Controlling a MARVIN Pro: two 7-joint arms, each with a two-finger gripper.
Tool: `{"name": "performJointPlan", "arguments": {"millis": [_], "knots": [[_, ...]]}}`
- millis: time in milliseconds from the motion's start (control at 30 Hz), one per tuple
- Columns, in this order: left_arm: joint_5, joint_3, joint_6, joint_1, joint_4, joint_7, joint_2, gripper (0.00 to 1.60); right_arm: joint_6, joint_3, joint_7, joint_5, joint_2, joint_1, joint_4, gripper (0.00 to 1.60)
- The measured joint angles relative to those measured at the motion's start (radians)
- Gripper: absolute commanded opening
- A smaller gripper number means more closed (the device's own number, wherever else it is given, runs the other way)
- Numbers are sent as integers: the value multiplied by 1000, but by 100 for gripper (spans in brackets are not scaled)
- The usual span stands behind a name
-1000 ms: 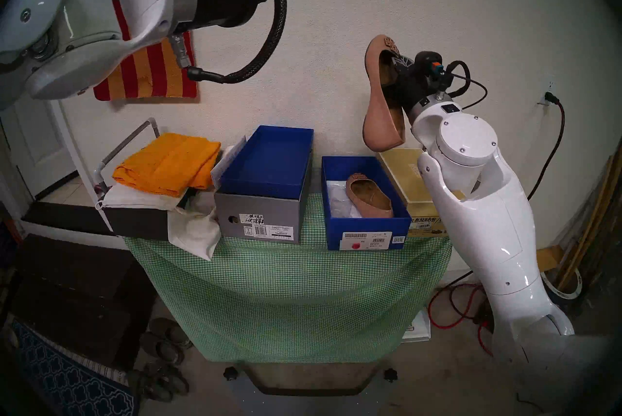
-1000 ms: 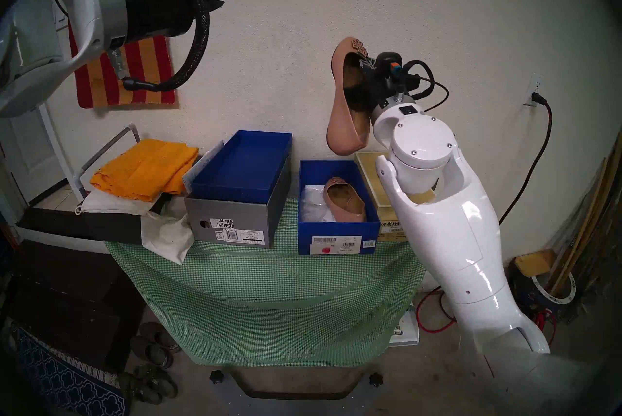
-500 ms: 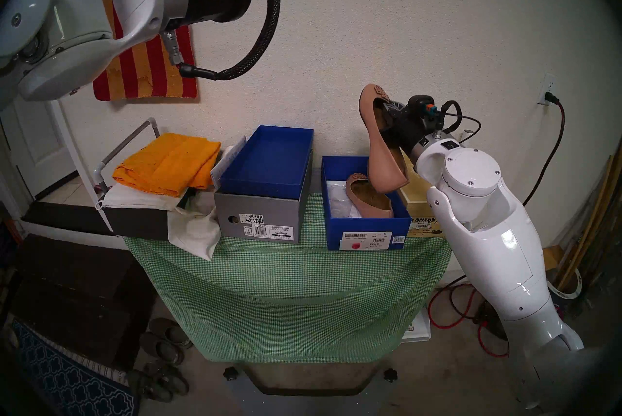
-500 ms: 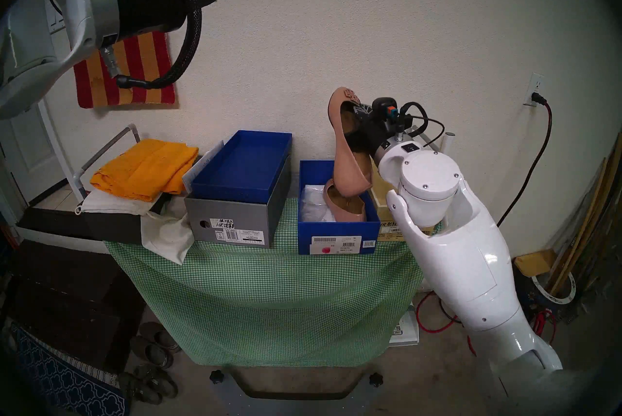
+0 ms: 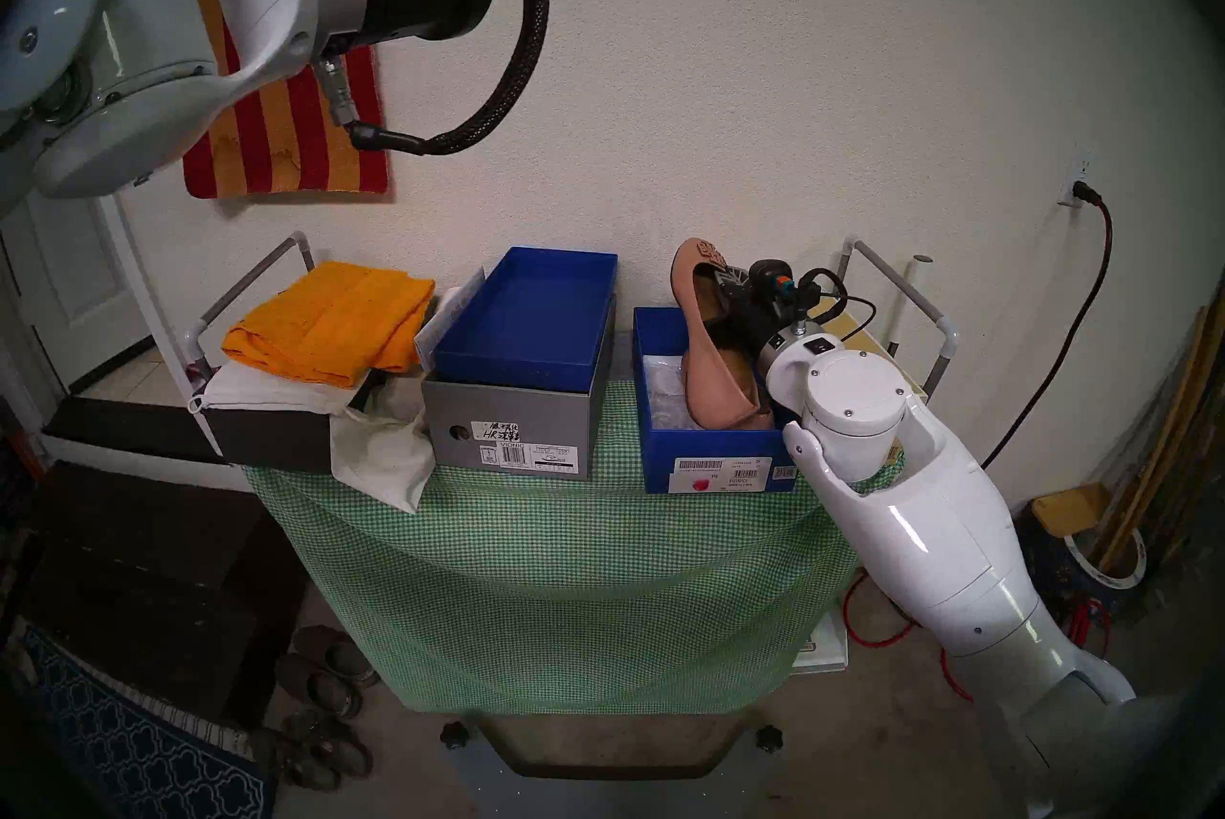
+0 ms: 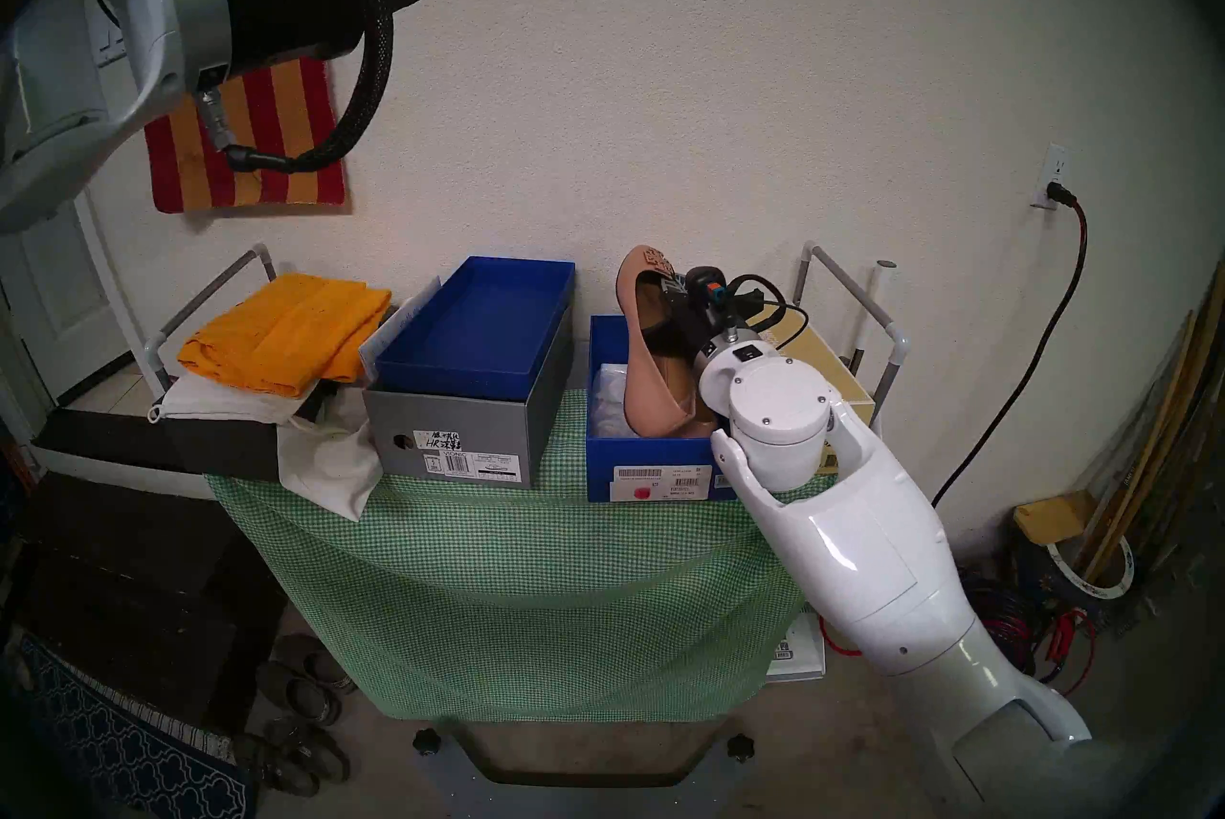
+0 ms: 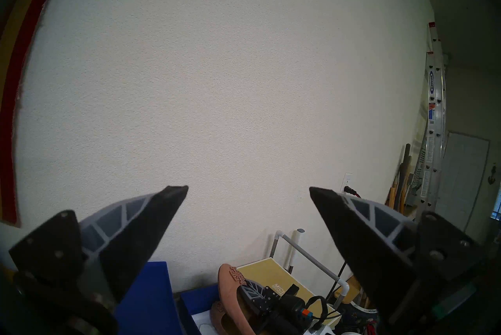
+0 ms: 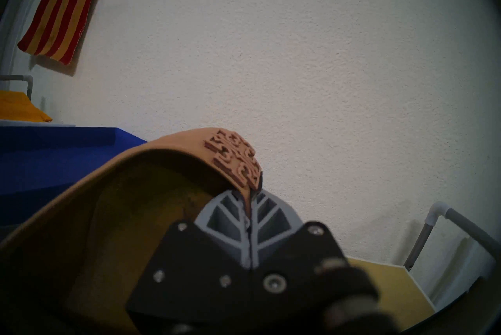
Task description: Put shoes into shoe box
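My right tool [image 8: 250,201] is clenched on the toe edge of one tan-pink leather ballet flat with a cut-out emblem [image 5: 712,347], holding it toe-up with its heel down inside the all-blue cardboard shoe box [image 5: 719,456] on the right of the green-checked desk [image 5: 563,559]. In that box lies the second tan-pink flat [image 7: 219,311], largely hidden. My left tool [image 7: 249,192] hangs released high at the left, near the wall.

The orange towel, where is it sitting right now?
In the head views the orange towel lies folded at the table's left end, on white cloth, just left of the grey box.
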Motion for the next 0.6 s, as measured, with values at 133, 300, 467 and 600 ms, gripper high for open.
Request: {"name": "performJointPlan", "arguments": {"millis": [133, 300, 467, 600], "knots": [[0, 1, -1, -1, 0, 0, 0, 160, -12, -16, -2, -11, -12, 16, 41, 0], [-1, 2, -1, -2, 0, 2, -1, 160, -9, -33, 20, -20, -19, 46, 70, 0], [-3, 3, -2, -3, 0, 3, -2, 160, 10, -49, 54, -31, -20, 76, 93, 0], [-4, 4, -3, -4, 0, 3, -3, 160, 31, -54, 73, -38, -16, 93, 107, 0]]}}
